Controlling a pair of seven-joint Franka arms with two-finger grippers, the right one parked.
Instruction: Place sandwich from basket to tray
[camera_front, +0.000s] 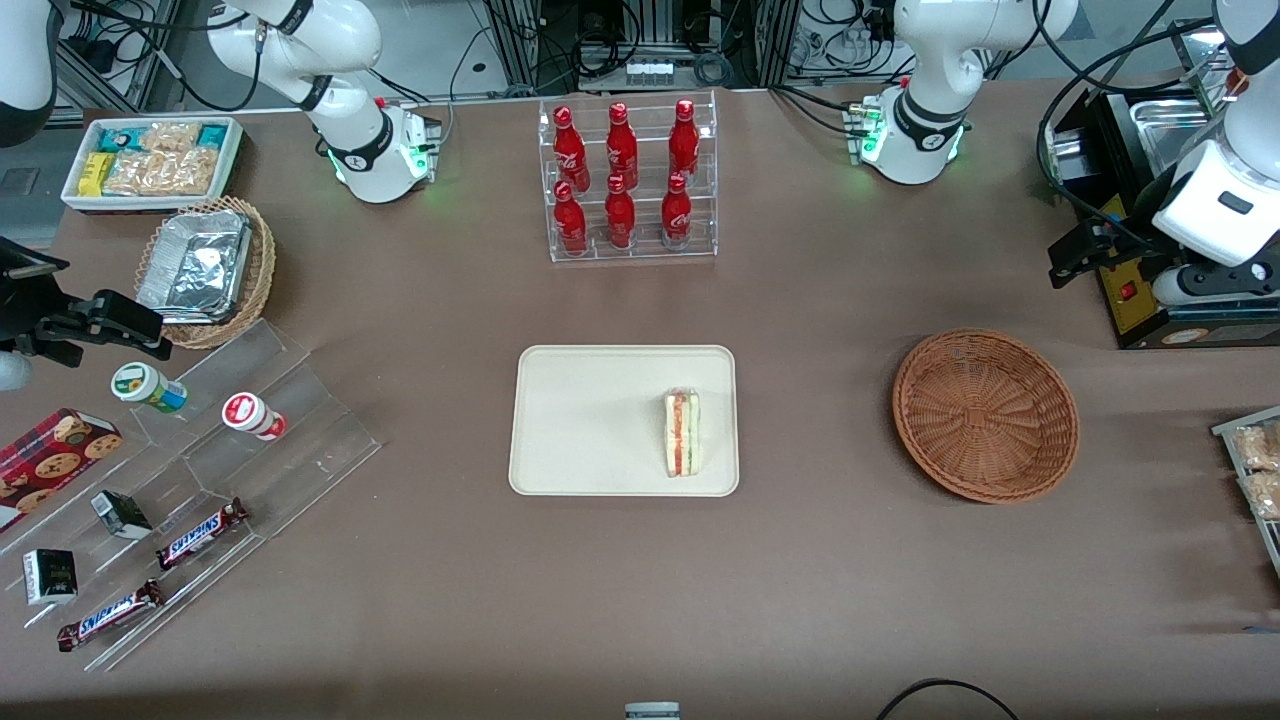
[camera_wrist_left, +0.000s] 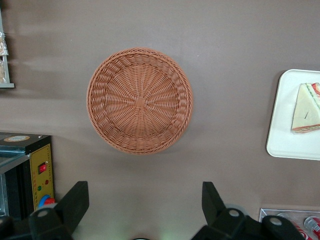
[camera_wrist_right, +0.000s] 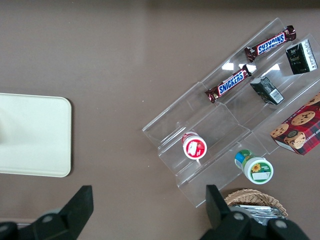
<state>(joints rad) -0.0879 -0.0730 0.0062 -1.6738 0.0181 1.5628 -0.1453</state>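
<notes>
The sandwich (camera_front: 683, 433) is seen lying on the tray (camera_front: 590, 420), in the tray's right-hand part in the front view, near the edge that faces the basket (camera_front: 985, 414). It rests with its filling edge turned up, so the red and green layers are shown as stripes along its length. The placing is judged to follow from the shortest carry out of the basket: the wedge is set down just inside the nearest rim, not carried on to the tray's middle.

The basket, at the right of centre in the front frame, is shown with nothing in it; its woven bottom is visible all the way across in the left wrist view (camera_wrist_left: 139, 100). The task is therefore judged to be finished, or all but finished.

The gripper (camera_wrist_left: 140, 210) is held high above the table, over the bare cloth just beside the basket, with its camera looking straight down. Its two fingers are spread wide apart and nothing is held between them. That height and that spread are judged to fit an arm drawn clear of its work, so that neither the basket rim nor the wrapped wedge is brushed.

In the front frame the arm's wrist is seen at the right edge, in front of a black and yellow box (camera_front: 1150, 290).
</notes>
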